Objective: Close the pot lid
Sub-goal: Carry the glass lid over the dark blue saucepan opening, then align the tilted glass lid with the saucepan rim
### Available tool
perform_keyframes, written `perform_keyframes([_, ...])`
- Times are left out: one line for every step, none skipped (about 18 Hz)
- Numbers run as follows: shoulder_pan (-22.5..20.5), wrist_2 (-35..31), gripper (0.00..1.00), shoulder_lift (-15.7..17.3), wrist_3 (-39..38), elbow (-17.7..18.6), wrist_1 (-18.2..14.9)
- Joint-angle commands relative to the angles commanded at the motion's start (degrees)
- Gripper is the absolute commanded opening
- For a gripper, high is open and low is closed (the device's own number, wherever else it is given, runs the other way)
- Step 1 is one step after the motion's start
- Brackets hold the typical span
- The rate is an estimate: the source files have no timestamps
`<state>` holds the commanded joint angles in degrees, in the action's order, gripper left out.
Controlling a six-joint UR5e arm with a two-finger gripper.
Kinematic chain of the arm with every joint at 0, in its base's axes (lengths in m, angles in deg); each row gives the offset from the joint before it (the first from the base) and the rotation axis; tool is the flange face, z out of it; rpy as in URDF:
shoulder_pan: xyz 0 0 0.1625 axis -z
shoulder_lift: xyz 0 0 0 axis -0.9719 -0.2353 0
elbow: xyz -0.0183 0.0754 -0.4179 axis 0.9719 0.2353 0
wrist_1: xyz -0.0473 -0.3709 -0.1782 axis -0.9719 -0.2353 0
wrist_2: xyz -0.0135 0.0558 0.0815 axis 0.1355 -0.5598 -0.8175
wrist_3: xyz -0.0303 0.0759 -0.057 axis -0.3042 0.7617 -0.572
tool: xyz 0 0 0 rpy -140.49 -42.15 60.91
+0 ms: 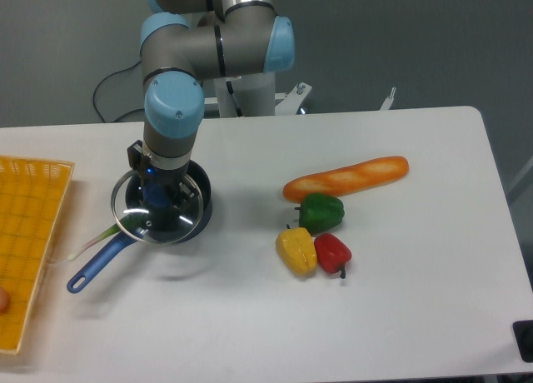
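The dark-blue pot point(202, 206) stands on the white table at the left, its lighter-blue handle point(92, 269) pointing to the front left. The clear glass lid point(185, 220) with a thin metal rim lies level over the pot's mouth, shifted slightly left of the pot's rim. Whether it rests on the pot or hangs just above it, I cannot tell. My gripper point(156, 198) points straight down over the lid's centre, its dark fingers closed around the blue knob point(156, 201), which is mostly hidden between them.
A pale green stalk point(93, 240) lies beside the pot handle. A yellow mesh tray point(29, 233) sits at the left edge. A baguette point(346, 178), a green pepper point(321, 211), a yellow pepper point(296, 251) and a red pepper point(333, 252) lie at mid-right.
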<state>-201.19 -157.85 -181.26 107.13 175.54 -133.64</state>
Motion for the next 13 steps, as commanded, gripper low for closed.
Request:
perform_keyframes([0.1,0.0,0.51,0.2,0.0,0.2,-0.1])
perform_keyframes([0.1,0.0,0.51,0.5,0.0,0.1,-0.3])
perform_keyframes([0.1,0.1,0.51,1.1,0.0,0.1,-0.4])
perform_keyframes([0.3,0.1,0.51,1.2,0.0,0.2,-0.4])
perform_keyframes([0.7,0.1,0.51,1.3,0.0,0.0,-0.4])
perform_keyframes([1.1,0.0,0.51,1.2,0.0,-0.3,-0.4])
perform_keyframes([1.1,-0.4,0.51,1.2,0.0,-0.5,-0.4])
perform_keyframes([1.0,-1.5,0.51,1.3,0.1,-0.5,-0.4])
perform_keyframes([1.0,-2.5,0.51,1.6,0.1,-0.4,-0.4])
perform_keyframes([1.0,-2.9,0.51,1.6,0.1,-0.3,-0.4])
perform_keyframes([1.0,-2.8,0.51,1.6,0.0,-0.3,-0.4])
perform_keyframes([1.1,-2.9,0.51,1.6,-0.1,-0.3,-0.4])
perform_keyframes([1.1,-2.8,0.51,1.6,-0.3,-0.3,-0.4])
